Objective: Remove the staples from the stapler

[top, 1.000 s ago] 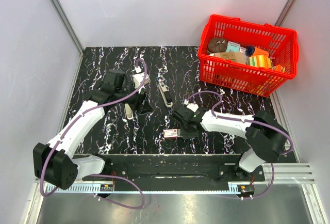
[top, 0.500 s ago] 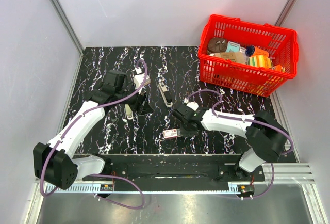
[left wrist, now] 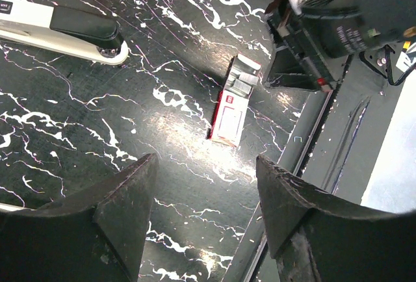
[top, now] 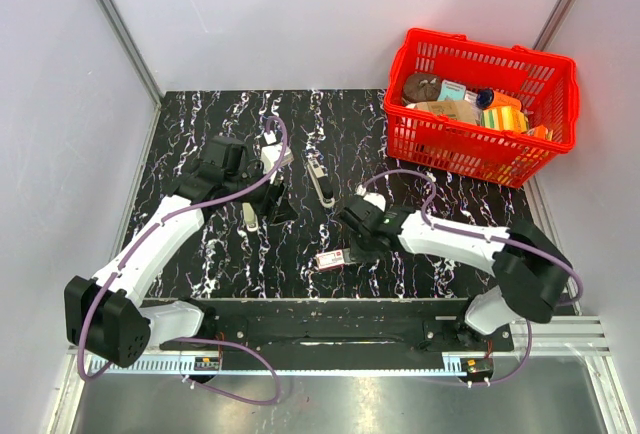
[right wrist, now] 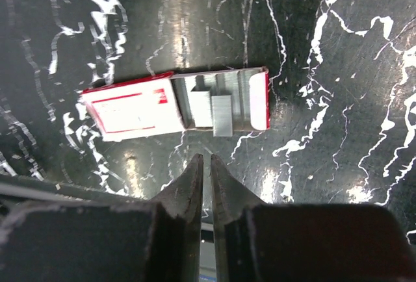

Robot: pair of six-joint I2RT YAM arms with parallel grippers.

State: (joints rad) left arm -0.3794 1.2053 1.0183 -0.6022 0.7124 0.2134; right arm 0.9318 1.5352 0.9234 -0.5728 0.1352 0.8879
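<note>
The open red-and-white box in front of the stapler (top: 320, 180) holds staples, and the work isn't done yet. The left end effector (left wrist: 205, 163) hovers open, also left of the stapler. The right end effector (right wrist: 205, 160), closed and empty, sits on the stapler's near side. Next: lower the right one to the staple box, keeping the left still.

No text can be read with certainty. The stapler (left wrist: 65, 32) carries tiny dark print at its pale end, too small to make out, and the red-and-white box (right wrist: 174, 103) has a white label with blurred lines. Packages in the red basket (top: 455, 149) show no legible words.
</note>
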